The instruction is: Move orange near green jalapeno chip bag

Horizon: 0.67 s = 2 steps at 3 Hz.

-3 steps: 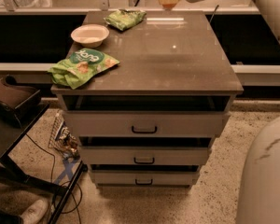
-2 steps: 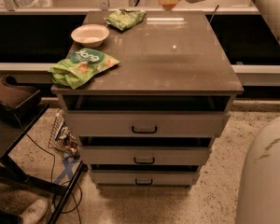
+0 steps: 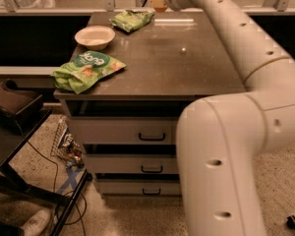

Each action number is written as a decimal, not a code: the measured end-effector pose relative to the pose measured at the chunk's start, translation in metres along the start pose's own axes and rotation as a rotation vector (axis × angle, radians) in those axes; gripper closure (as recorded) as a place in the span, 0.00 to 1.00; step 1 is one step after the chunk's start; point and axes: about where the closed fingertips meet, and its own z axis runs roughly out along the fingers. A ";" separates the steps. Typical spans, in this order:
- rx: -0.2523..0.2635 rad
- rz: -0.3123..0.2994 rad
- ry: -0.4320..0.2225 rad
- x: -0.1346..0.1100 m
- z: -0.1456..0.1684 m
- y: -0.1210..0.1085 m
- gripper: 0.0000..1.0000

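The orange (image 3: 158,4) sits in my gripper (image 3: 162,0) at the far edge of the cabinet top, held well above the surface. The gripper is shut on it, and the wrist hides most of the fruit. The green jalapeno chip bag (image 3: 132,19), small, crumpled and light green, lies on the far left part of the top, a short way left of and nearer than the orange. My arm reaches in from the right foreground across the top.
A white bowl (image 3: 94,36) stands left of centre. A larger green bag with a round logo (image 3: 86,70) lies at the front left corner. The brown cabinet top (image 3: 187,68) sits over drawers (image 3: 152,135). A dark stand (image 3: 14,107) and cables are at the left.
The gripper with the orange has moved left towards the small green bag. The arm now fills much more of the right foreground.
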 end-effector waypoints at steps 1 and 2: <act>0.073 0.058 -0.015 0.013 0.052 -0.011 1.00; 0.155 0.105 -0.014 0.033 0.079 -0.027 1.00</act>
